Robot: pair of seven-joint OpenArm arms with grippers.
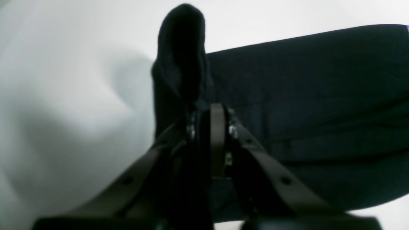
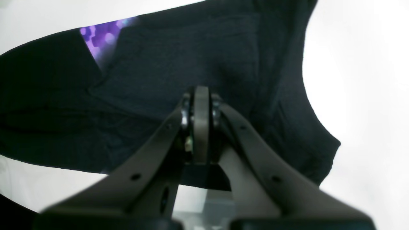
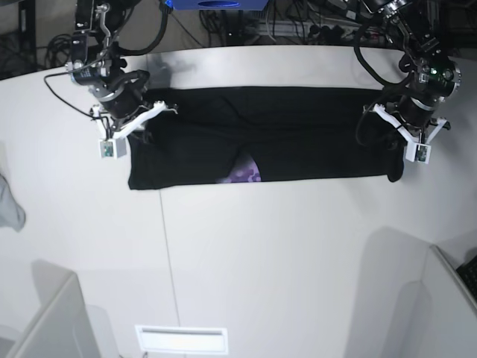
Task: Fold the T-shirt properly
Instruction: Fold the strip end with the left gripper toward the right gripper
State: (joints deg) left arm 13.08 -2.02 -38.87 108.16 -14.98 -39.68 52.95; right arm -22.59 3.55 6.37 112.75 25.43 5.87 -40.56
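The T-shirt (image 3: 261, 134) lies in a long band on the white desk (image 3: 261, 253). Both jaws pinch its ends: left gripper (image 1: 204, 108), right gripper (image 2: 201, 95). Beyond the right jaws, purple print (image 2: 102, 38) peeks out, blurred.

Robotics lab: white table (image 3: 298, 246), tangled cables (image 3: 298, 30) behind

The base view looked down from overhead; both wrist views sat close above the shared T-shirt (image 3: 298, 134).

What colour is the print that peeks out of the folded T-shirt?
Purple, on the black T-shirt; the right wrist view shows the print best.
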